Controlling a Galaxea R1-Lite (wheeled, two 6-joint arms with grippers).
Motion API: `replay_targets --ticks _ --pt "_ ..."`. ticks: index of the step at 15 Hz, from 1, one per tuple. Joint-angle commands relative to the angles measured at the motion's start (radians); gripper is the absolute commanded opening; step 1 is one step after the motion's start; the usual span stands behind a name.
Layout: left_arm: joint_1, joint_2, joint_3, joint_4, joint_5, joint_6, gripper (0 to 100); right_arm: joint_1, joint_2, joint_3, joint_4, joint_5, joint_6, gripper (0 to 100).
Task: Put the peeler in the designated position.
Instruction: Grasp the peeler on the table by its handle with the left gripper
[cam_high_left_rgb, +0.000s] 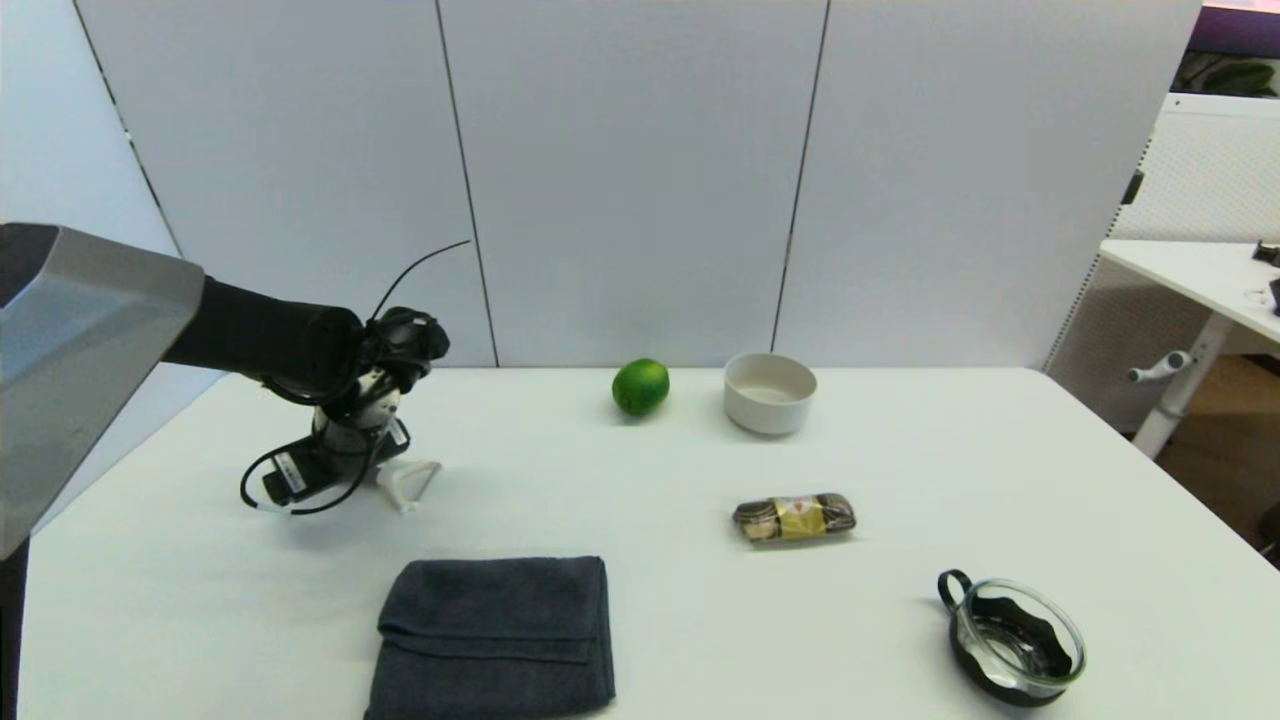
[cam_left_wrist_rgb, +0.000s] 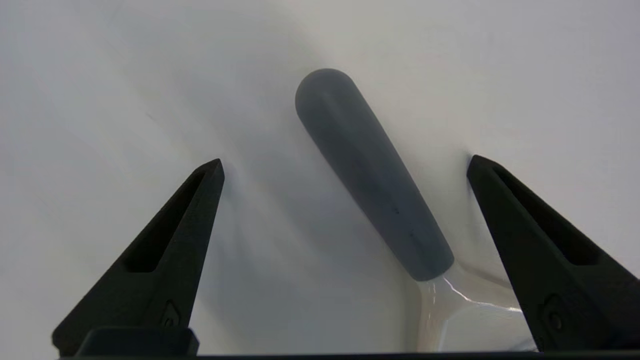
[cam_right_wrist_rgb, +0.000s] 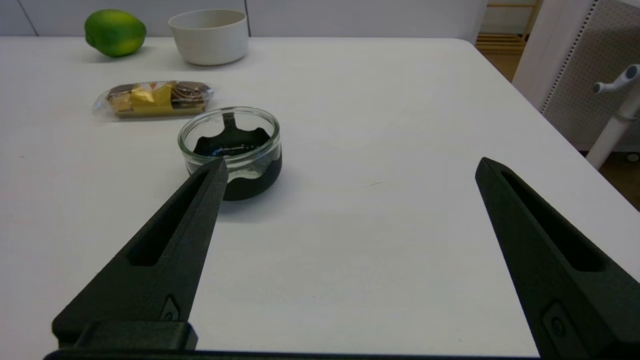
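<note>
The peeler (cam_left_wrist_rgb: 372, 185) lies flat on bare white tabletop at the left of the table. Its grey handle runs between my left fingers, touching neither. Its white forked head (cam_high_left_rgb: 412, 483) sticks out from under the wrist in the head view. My left gripper (cam_left_wrist_rgb: 345, 162) is open and low over the table, straddling the handle; in the head view the left gripper (cam_high_left_rgb: 350, 478) is mostly hidden by its own wrist. No mark on the table shows the designated position. My right gripper (cam_right_wrist_rgb: 350, 162) hangs open over the table's right side, holding nothing.
A dark grey folded towel (cam_high_left_rgb: 495, 635) lies at the front, just nearer than the peeler. A lime (cam_high_left_rgb: 640, 387) and a white bowl (cam_high_left_rgb: 769, 392) stand at the back. A wrapped snack (cam_high_left_rgb: 794, 517) and a glass dish on a black base (cam_high_left_rgb: 1015, 640) sit to the right.
</note>
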Motion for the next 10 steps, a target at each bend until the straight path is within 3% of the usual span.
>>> replay_targets --ticks 1,10 --pt "0.001 0.009 0.0 0.003 0.004 -0.038 100 0.0 0.0 0.0 -0.001 0.0 0.0 100" --pt "-0.001 0.02 -0.014 -0.001 0.005 -0.077 100 0.0 0.0 0.0 -0.001 0.0 0.0 100"
